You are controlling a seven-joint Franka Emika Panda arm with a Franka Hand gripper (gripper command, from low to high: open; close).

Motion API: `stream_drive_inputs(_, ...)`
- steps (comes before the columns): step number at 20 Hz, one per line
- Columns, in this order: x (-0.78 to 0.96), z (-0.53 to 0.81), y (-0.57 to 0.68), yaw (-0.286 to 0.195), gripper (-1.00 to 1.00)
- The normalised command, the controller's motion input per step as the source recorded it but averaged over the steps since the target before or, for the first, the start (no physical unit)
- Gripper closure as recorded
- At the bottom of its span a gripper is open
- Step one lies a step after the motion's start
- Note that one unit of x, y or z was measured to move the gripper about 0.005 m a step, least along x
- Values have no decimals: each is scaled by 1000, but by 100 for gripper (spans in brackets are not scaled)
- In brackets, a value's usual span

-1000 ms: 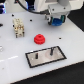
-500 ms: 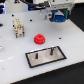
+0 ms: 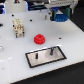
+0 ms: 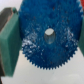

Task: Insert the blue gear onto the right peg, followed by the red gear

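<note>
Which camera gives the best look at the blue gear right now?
The wrist view: the blue gear fills the picture, teeth and centre hole plain, held between the jaws. The exterior view shows only a small blurred blue shape under the arm near the top edge.

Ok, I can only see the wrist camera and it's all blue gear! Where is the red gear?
Observer: The red gear lies flat on the white table, with nothing touching it.
Operator: Is it near the pegs?
Observer: Yes. The grey plate with two pegs lies just in front of it in the exterior view.
Operator: Is my blue gear over the right peg yet?
Observer: No. The blue gear is up near the exterior view's top right, far back from the plate. The peg on that view's right is bare, and so is the other peg.
</note>
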Motion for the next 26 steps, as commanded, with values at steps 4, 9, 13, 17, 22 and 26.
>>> stream_drive_inputs(4,795,374,-261,0,100)
stream_drive_inputs(9,796,359,-263,0,100)
stream_drive_inputs(13,800,304,-277,0,100)
stream_drive_inputs(17,801,257,-273,0,100)
stream_drive_inputs(22,750,127,-287,0,100)
stream_drive_inputs(26,636,19,-231,0,100)
